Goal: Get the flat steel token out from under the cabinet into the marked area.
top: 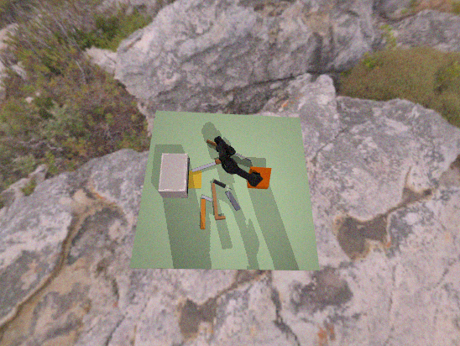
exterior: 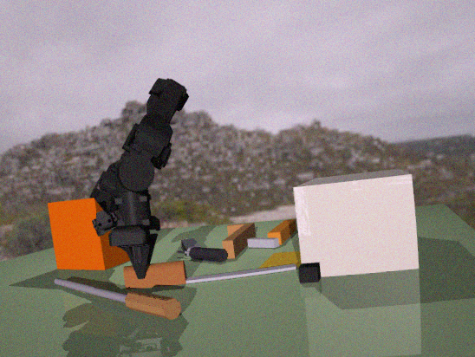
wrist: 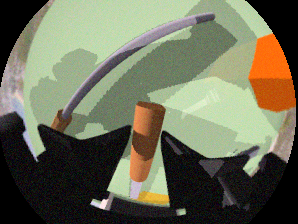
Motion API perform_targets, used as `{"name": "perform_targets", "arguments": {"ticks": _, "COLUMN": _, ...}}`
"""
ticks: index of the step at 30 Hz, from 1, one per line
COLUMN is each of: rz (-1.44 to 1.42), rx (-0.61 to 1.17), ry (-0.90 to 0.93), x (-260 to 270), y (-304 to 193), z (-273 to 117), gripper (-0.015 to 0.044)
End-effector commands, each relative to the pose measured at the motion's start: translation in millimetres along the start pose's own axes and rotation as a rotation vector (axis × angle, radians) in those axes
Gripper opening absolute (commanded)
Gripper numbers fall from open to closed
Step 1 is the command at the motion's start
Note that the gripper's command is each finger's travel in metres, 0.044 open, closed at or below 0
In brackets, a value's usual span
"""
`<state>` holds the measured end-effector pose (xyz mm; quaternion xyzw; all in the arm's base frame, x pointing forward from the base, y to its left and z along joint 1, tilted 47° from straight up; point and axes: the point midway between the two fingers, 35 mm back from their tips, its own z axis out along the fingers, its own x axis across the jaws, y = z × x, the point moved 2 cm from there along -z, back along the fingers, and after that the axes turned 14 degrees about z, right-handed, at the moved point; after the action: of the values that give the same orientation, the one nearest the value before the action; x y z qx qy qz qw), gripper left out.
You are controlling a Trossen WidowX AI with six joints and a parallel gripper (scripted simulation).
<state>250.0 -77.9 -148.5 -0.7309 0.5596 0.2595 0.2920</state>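
The pale cabinet [top: 174,174] [exterior: 355,225] stands at one side of the table, with the yellow marked area [top: 196,180] [exterior: 283,259] [wrist: 156,197] in front of it. The steel token is not visible. A tool with a brown handle [exterior: 171,273] [wrist: 147,117] lies low at the table, its steel shaft [top: 205,166] [exterior: 243,275] reaching toward the cabinet by the marked area's edge. My gripper [exterior: 140,276] [wrist: 146,131] is partly open around the handle, with slim gaps showing beside it in the wrist view. Whether the fingertips touch the table is unclear.
A second brown-handled tool [top: 211,143] [exterior: 153,305] [wrist: 61,121] lies beside my gripper. An orange block [top: 264,180] [exterior: 75,234] [wrist: 275,57] stands near the arm's base. Brown bars [top: 203,214] [top: 215,199] and a black-handled tool [top: 219,184] lie across the table. A black block [exterior: 309,272] is by the cabinet's corner.
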Motion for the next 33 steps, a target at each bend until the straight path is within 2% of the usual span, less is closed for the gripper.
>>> {"name": "perform_targets", "arguments": {"ticks": 1, "rz": 0.000, "rx": 0.005, "ry": 0.000, "x": 0, "y": 0, "z": 0, "gripper": 0.0226}}
{"name": "perform_targets", "arguments": {"ticks": 3, "rz": 0.000, "rx": 0.018, "ry": 0.000, "x": 0, "y": 0, "z": 0, "gripper": 0.0270}}
{"name": "perform_targets", "arguments": {"ticks": 24, "rz": -0.002, "rx": 0.021, "ry": -0.001, "x": 0, "y": 1, "z": 13, "gripper": 0.0270}}
{"name": "perform_targets", "arguments": {"ticks": 28, "rz": -0.011, "rx": 0.020, "ry": 0.006, "x": 3, "y": 0, "z": 10, "gripper": 0.0165}}
{"name": "perform_targets", "arguments": {"ticks": 33, "rz": -0.011, "rx": 0.020, "ry": 0.006, "x": 3, "y": 0, "z": 10, "gripper": 0.0131}}
